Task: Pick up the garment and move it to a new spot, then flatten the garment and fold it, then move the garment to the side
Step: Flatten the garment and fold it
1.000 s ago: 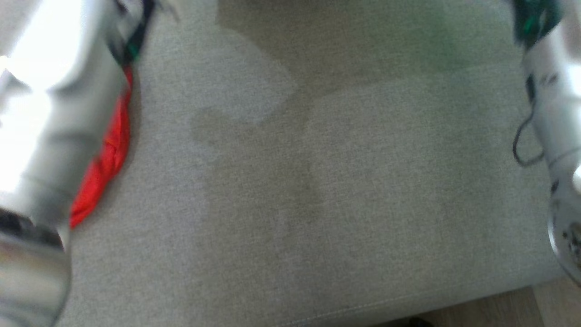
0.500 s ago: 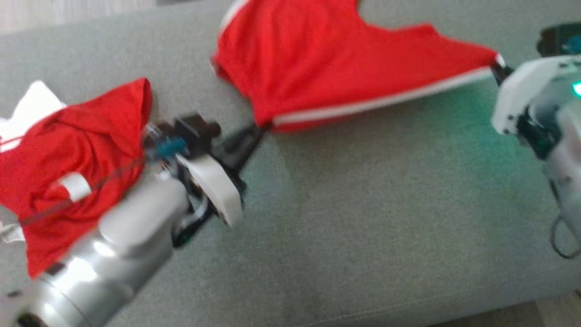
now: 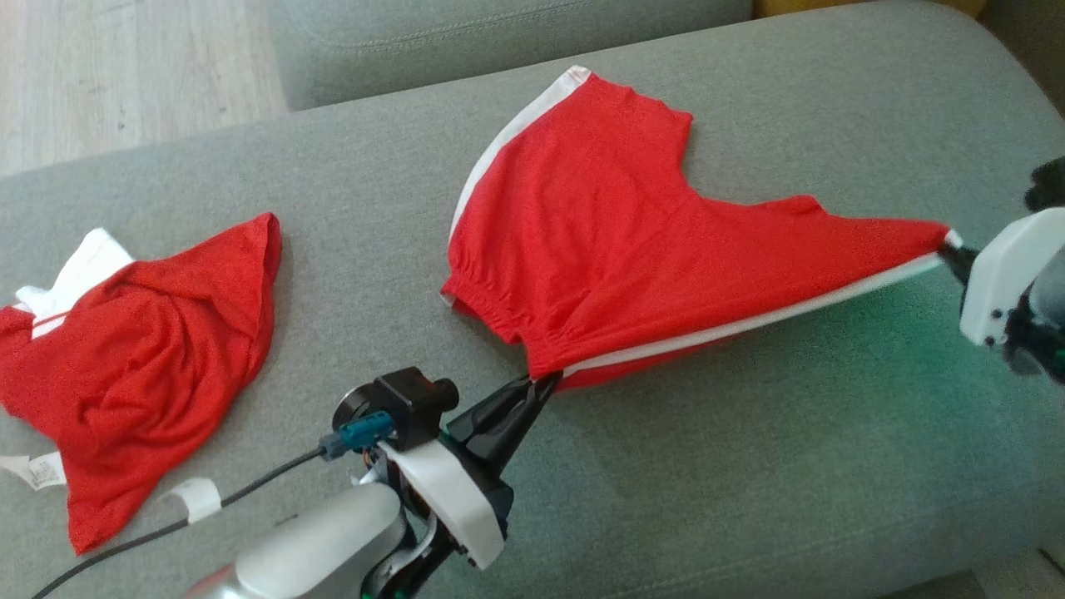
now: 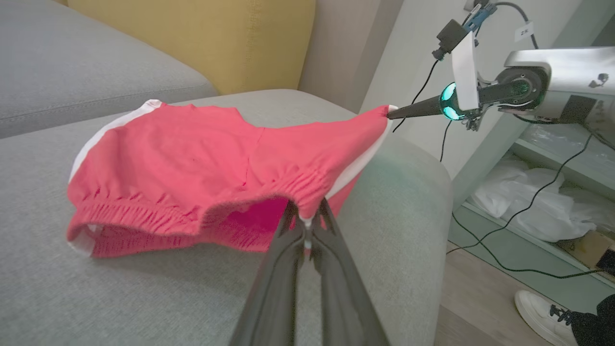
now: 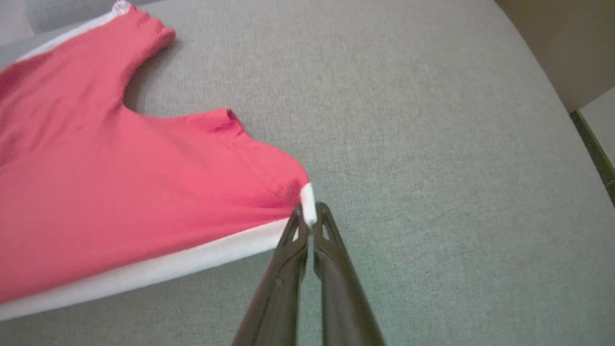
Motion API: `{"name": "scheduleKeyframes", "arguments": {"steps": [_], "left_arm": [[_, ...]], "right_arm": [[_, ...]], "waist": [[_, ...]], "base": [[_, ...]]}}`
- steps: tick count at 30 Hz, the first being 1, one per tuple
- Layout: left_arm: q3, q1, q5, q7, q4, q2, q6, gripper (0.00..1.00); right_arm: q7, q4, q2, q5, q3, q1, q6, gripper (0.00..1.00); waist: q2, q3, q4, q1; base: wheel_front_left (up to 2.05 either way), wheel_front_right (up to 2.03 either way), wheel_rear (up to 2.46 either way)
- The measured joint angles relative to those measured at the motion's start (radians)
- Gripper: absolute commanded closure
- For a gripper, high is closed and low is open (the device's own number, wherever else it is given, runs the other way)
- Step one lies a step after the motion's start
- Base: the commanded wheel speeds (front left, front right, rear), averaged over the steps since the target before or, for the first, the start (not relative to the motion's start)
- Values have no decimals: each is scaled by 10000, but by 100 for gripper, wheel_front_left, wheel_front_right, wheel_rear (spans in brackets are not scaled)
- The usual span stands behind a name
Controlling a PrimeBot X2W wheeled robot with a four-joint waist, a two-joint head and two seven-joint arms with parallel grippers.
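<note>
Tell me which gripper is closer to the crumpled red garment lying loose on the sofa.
Left. The left gripper, shut on the shorts' waistband, is just right of the crumpled garment; the right gripper pinches the shorts' far corner, much farther right.

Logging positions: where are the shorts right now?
Head view, centre-right on the sofa: shorts stretched between left gripper and right gripper, right of the crumpled garment.

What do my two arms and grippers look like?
The left gripper and right gripper each have two long, dark, tapering fingers, a white plate behind and a silvery forearm. The left wrist carries a black camera block with a teal plug and black cable; a green ring glows on the right.
</note>
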Motion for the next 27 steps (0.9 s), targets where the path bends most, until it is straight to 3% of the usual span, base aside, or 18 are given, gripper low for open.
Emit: {"name": "scheduleKeyframes", "arguments": {"steps": [5,10,20,27], "left_arm": [[157,-86,50,-113,-219,29,502,100],[462,-796,155,-196,-146,-75,698,100],[853,-2008,219,-213,679,-729,575,100],[991,-2987,291,-286,1248,-1223,221,100]], "right_arm": [[-642,-748,-146,23,-500,-68,0,100],[-1392,-966,40,-399,-1081,-725,0,100],[-2485,370,989,-1877,-1858,-2758,0,100],[-2803,1432,1354,-2928,-1843,-4408,0,100]], "waist": [[0,219,142,3],[0,661,481,3],[0,1819,1535,4],[-1,2811,2173,6]], "base": [[0,0,0],[0,0,0],[0,0,0],[0,0,0]]}}
